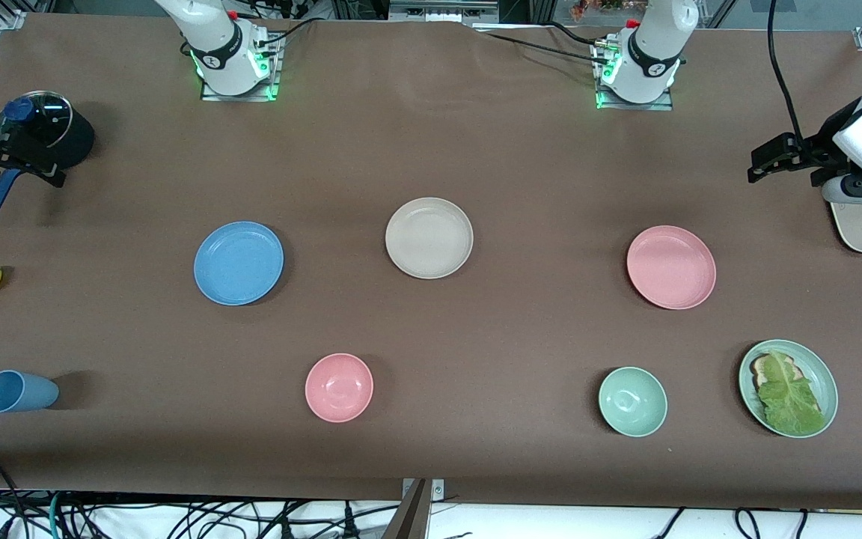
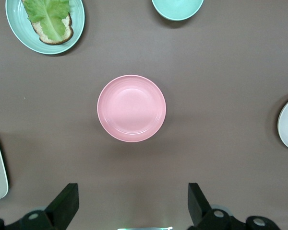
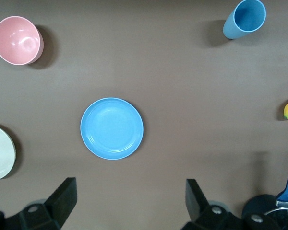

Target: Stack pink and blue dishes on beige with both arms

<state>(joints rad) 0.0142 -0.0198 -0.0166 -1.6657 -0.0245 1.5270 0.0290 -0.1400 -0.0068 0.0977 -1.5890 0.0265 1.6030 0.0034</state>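
Front view: the beige plate (image 1: 429, 237) sits mid-table, the blue plate (image 1: 238, 263) toward the right arm's end, the pink plate (image 1: 670, 266) toward the left arm's, all apart and unstacked. Left wrist view: the left gripper (image 2: 130, 201) hangs above pink, jaws spread wide. Right wrist view: the right gripper (image 3: 128, 200) hangs above blue, jaws likewise released. The plates look stiff, light and smooth; the low rim seems the only hold.

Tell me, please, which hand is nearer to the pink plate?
Left. The left hand hangs open above the pink plate; the right hand hangs open above the blue plate, toward the right arm's end.
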